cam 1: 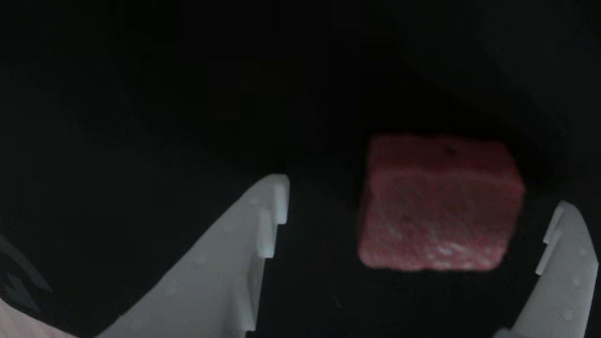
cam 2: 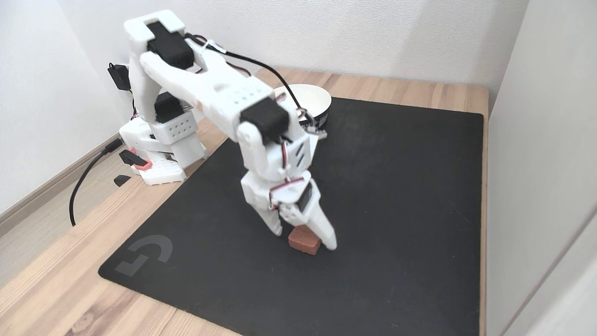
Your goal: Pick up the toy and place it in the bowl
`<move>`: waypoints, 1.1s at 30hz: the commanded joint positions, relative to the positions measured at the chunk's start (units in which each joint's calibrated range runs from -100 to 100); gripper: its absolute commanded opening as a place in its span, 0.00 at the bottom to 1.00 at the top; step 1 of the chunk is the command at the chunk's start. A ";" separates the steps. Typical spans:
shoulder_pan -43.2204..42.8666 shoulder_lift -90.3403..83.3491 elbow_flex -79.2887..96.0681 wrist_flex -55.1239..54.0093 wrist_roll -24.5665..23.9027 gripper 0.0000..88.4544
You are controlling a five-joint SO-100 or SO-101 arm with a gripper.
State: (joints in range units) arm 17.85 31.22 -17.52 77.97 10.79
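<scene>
Red and whitish-mottled, the toy lies on the black mat between the spread jaws of the gripper — in the other view the toy touches neither finger. The white bowl stands well apart at the mat's far edge, behind the arm.

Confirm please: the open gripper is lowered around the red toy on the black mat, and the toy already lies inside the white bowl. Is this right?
Not quite. The toy is not in the bowl; in the fixed view it lies on the black mat, between the fingers of the open gripper, while the bowl stands apart at the mat's far edge. The rest holds.
</scene>
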 commanded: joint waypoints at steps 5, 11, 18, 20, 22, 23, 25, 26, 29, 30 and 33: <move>-0.16 1.66 -2.26 -0.23 -0.24 0.43; -0.16 1.75 -2.26 -0.23 -0.24 0.43; -0.16 1.75 -2.26 -0.32 -1.44 0.24; -0.16 1.75 -2.26 -0.32 -3.84 0.19; -0.16 1.75 -2.26 -0.32 -4.47 0.16; -0.16 1.75 -2.26 -0.32 -4.47 0.13; -0.16 1.75 -2.26 -0.32 -4.47 0.04; -0.16 1.75 -2.26 -0.40 -4.47 0.02; -0.16 1.75 -2.17 -0.91 -4.47 0.03; -0.16 1.75 -2.17 -1.00 -4.47 0.03; -0.24 1.58 -2.17 -1.00 -4.26 0.03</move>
State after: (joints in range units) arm 17.69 32.81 -19.51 77.63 6.62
